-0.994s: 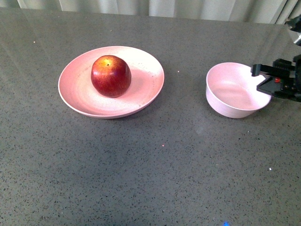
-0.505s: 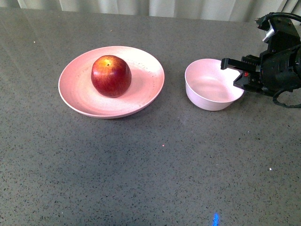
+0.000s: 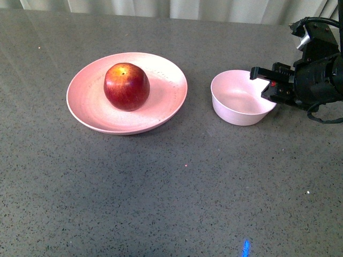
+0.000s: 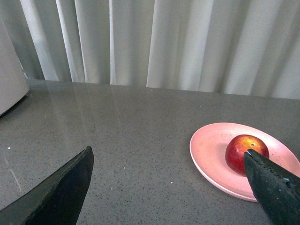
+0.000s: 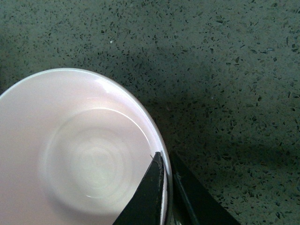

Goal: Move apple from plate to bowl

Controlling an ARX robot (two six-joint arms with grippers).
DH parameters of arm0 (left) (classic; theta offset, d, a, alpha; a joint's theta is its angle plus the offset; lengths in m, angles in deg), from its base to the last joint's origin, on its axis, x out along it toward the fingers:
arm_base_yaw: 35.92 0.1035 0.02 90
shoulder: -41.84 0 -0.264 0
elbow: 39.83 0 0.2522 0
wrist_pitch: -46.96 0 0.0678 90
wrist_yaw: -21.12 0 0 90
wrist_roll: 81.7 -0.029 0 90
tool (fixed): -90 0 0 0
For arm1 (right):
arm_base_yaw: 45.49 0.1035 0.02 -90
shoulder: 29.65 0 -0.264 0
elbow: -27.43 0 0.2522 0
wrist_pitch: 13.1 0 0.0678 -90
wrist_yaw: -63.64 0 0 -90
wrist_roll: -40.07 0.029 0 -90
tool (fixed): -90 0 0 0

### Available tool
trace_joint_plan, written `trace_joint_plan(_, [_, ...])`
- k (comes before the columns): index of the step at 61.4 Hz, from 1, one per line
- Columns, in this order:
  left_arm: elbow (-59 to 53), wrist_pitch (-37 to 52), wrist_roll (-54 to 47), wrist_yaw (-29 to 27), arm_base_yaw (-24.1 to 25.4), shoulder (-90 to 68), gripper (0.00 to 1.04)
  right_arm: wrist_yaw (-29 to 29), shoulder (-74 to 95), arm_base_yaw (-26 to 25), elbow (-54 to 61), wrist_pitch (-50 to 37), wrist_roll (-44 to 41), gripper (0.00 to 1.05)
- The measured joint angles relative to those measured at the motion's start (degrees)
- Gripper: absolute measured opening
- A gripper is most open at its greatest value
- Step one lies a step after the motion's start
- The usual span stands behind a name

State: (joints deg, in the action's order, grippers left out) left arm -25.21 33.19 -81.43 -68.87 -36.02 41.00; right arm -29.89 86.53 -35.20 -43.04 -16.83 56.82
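Pink bowl (image 3: 236, 101), rim clamped in right jaws, seemingly steadied near the plate (image 3: 96, 120) for the apple (image 3: 126, 85); left jaws wide

Soft even light, sharp focus, faint shadows

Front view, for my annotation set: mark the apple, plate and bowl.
Glossy dark-red apple (image 3: 126, 85), front view, middle skin.
Wide pale-pink round plate (image 3: 174, 96), front view, bare right rim.
Small deep whitish-pink bowl (image 3: 236, 115), front view, outer wall.

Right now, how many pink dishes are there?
2. The plate is on the left, holding the apple; the bowl stands right of it, rim between the jaws of the right gripper. None seems hidden.
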Motion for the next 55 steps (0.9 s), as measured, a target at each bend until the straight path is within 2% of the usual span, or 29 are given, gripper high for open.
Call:
trace_joint_plan(16, [0.0, 0.0, 0.0, 0.0, 0.0, 0.0, 0.96, -5.1, -8.1, -3.4, 3.7, -3.1, 1.2, 0.63])
trace_joint_plan(30, [0.0, 0.0, 0.0, 0.0, 0.0, 0.0, 0.96, -11.1, -22.3, -9.6, 8.9, -5.2, -0.7, 0.97])
trace_joint_plan(33, [0.0, 0.0, 0.0, 0.0, 0.0, 0.0, 0.96, -12.4, -25.2, -11.0, 10.2, -5.4, -1.2, 0.96])
trace_joint_plan(35, [0.0, 0.0, 0.0, 0.0, 0.0, 0.0, 0.96, -11.0, -26.4, -11.3, 11.3, -7.1, -2.2, 0.94])
trace_joint_plan(38, [0.0, 0.0, 0.0, 0.0, 0.0, 0.0, 0.96, -3.3, -28.0, -11.2, 15.1, -18.0, -5.8, 0.86])
trace_joint_plan(42, [0.0, 0.0, 0.0, 0.0, 0.0, 0.0, 0.96, 2.4, -29.7, -10.9, 21.1, -30.2, -11.1, 0.74])
trace_joint_plan(49, [0.0, 0.0, 0.0, 0.0, 0.0, 0.0, 0.96, 3.2, -32.8, -10.6, 28.1, -36.9, -14.3, 0.56])
trace_joint_plan(55, [0.0, 0.0, 0.0, 0.0, 0.0, 0.0, 0.96, 3.3, -38.4, -10.5, 34.9, -38.3, -15.6, 0.31])
